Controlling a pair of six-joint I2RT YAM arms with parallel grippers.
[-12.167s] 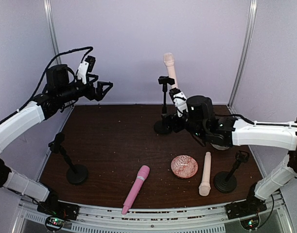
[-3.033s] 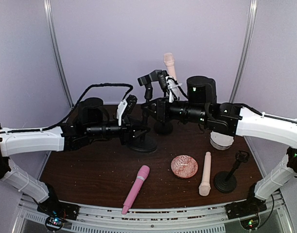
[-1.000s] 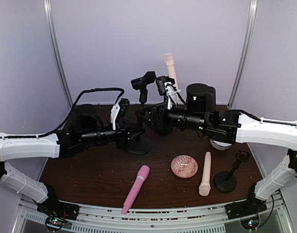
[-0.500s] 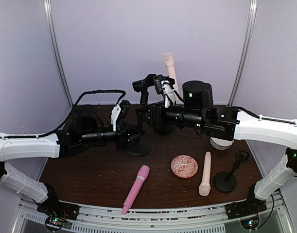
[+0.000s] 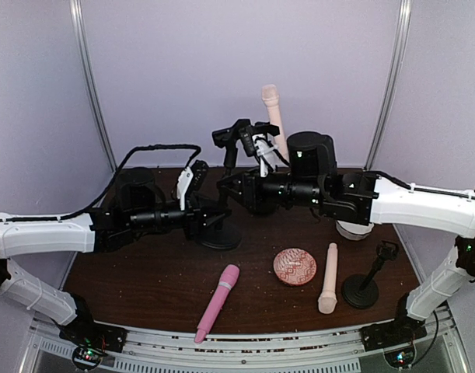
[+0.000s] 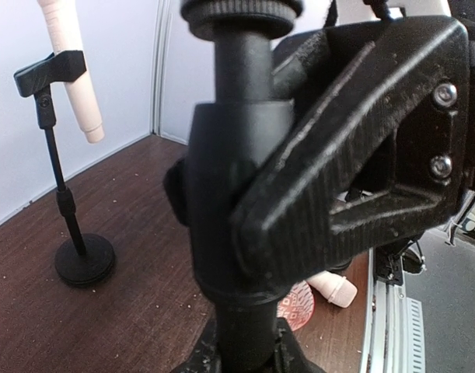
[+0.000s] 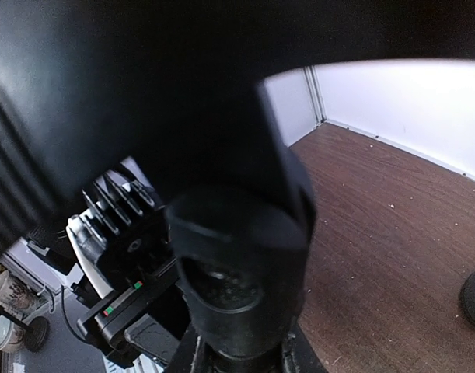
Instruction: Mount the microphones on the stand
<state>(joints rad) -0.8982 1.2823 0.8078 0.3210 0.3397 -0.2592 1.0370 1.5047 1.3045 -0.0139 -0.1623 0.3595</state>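
A black stand (image 5: pixel 221 231) sits mid-table, and its clip (image 5: pixel 232 133) holds nothing. My left gripper (image 5: pixel 212 215) is shut on its pole (image 6: pixel 245 233) well above the base. My right gripper (image 5: pixel 232 183) is shut on the same pole higher up, and its finger (image 6: pixel 361 179) fills the left wrist view. The pole's knob (image 7: pixel 237 287) fills the right wrist view. One peach microphone (image 5: pixel 270 105) sits clipped in the back stand (image 6: pixel 82 256). A pink microphone (image 5: pixel 216 303) and a second peach microphone (image 5: pixel 328 277) lie on the table in front.
A round patterned pink dish (image 5: pixel 295 266) lies between the two loose microphones. A third black stand (image 5: pixel 361 289) with a bare clip is at the front right. A white cup-like thing (image 5: pixel 354 230) sits under my right forearm. Grey walls enclose the table.
My right gripper has closed onto the middle stand's pole and shifted slightly left. The stand's clip has tipped a little. The left arm has moved right and down, and its gripper has closed on the pole.
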